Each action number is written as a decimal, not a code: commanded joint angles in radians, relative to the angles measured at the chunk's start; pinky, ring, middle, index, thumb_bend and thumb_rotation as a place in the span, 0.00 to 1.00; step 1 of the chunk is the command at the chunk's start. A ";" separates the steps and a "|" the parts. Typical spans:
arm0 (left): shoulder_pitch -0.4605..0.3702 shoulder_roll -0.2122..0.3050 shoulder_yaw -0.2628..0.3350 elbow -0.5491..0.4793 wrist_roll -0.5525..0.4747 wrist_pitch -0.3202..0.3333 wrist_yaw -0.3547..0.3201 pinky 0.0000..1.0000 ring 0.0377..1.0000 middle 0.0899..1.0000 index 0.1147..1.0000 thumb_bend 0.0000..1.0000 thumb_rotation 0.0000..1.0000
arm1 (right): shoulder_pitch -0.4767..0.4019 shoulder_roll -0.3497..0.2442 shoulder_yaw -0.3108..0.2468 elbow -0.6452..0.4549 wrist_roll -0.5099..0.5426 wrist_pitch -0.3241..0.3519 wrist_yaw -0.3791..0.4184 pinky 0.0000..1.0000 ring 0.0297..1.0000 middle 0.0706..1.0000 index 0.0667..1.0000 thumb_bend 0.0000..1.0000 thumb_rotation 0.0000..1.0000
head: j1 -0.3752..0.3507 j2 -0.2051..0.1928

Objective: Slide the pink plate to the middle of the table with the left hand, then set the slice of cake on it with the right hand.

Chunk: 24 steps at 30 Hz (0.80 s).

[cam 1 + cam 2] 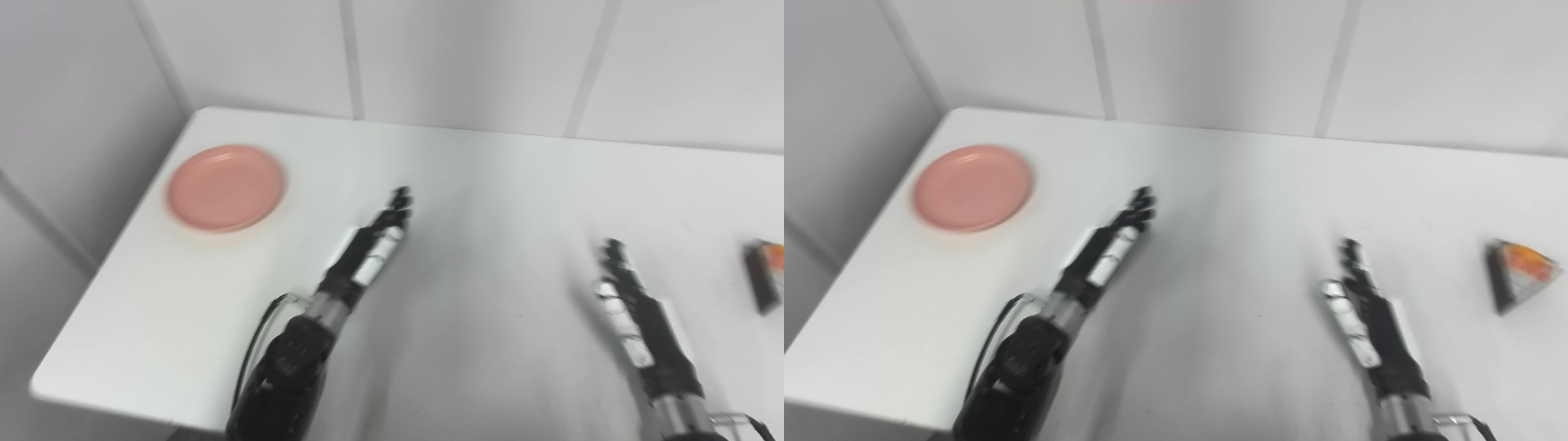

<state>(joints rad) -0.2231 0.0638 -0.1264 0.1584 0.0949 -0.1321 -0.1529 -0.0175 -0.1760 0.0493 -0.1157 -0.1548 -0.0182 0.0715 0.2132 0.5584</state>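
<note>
Pink plate point(226, 187): round, shallow, empty, flat on white table point(478, 202) near far left corner. Slice of cake point(1519, 275): wedge, dark side, orange-topped face, on table at far right, well apart from plate. Both blurred.

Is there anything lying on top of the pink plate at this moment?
No. The pink plate is bare, with nothing on it. It sits near the table's far left corner. The slice of cake lies far to the right. What is under the plate is covered.
</note>
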 commanded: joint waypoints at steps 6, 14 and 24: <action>0.038 -0.091 -0.045 0.105 0.050 -0.029 0.056 0.96 0.97 0.98 0.97 0.42 1.00 | 0.012 -0.038 -0.041 0.072 0.070 -0.113 0.016 0.99 0.98 0.99 0.99 0.39 1.00 | 0.105 -0.061; 0.035 -0.105 -0.043 0.130 0.051 -0.050 0.052 0.97 0.98 0.98 0.97 0.43 1.00 | 0.014 -0.036 -0.047 0.074 0.048 -0.116 0.003 0.99 0.98 0.98 0.99 0.35 1.00 | 0.135 -0.090; 0.044 -0.101 -0.027 0.098 0.029 -0.014 0.041 0.94 0.96 0.96 0.96 0.39 1.00 | 0.030 -0.008 -0.039 0.007 0.046 -0.037 0.006 1.00 0.98 0.99 1.00 0.35 1.00 | 0.141 -0.087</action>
<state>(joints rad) -0.2479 -0.0382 -0.1541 0.2089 0.1455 -0.1502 -0.1175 0.0004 -0.1812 0.0193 -0.0863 -0.1055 -0.0849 0.0869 0.3543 0.4709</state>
